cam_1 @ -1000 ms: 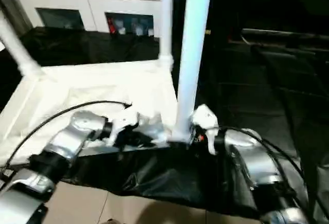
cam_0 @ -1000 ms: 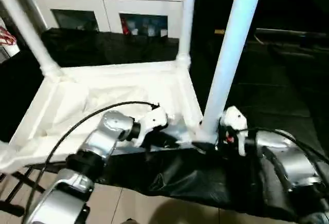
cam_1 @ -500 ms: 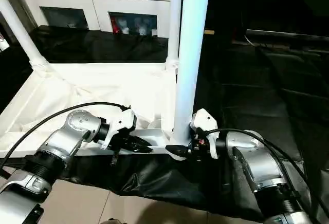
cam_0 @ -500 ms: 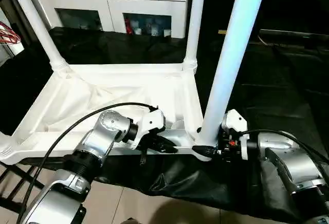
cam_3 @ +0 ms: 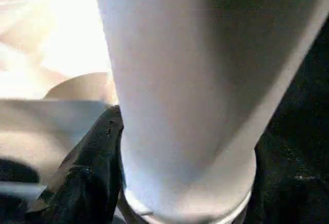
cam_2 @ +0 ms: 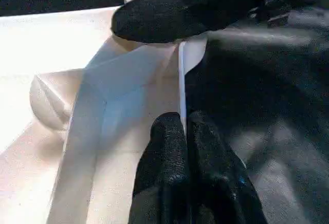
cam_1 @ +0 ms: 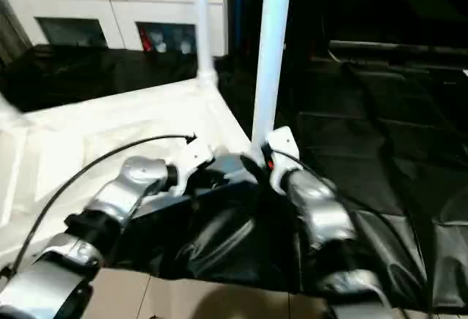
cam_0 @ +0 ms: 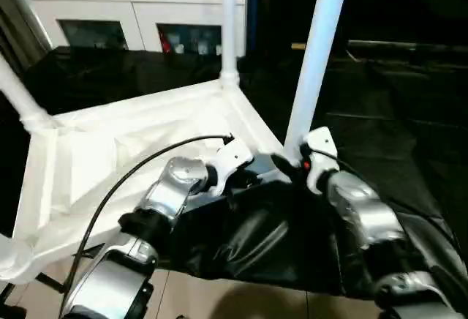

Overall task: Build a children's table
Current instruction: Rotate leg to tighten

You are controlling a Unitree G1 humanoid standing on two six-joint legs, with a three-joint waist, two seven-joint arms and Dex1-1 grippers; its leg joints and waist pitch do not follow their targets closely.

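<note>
The children's table [cam_0: 110, 151] lies upside down on a black cloth, its white legs pointing up. My left gripper [cam_2: 182, 124] is shut on the thin raised rim [cam_2: 181, 80] of the near side, close to the near right corner. My right gripper [cam_0: 289, 164] is closed around the base of the near right leg [cam_0: 314, 63], where it meets its corner socket. In the right wrist view that leg [cam_3: 180, 80] stands between the jaws with a black finger [cam_3: 92, 167] on each side of it. A far leg [cam_0: 228, 26] and a left leg [cam_0: 18, 96] also stand upright.
A white cabinet [cam_0: 131, 12] with shelf openings stands behind the table. The black cloth [cam_0: 256, 246] covers the work surface and hangs over its near edge. Light floor tiles [cam_0: 219, 301] show below it. Dark surfaces lie to the right.
The view has shifted and tilted. The table's near right corner, with both grippers on it, now sits higher in the picture and the top looks turned. My right jaws have narrowed on the leg.
</note>
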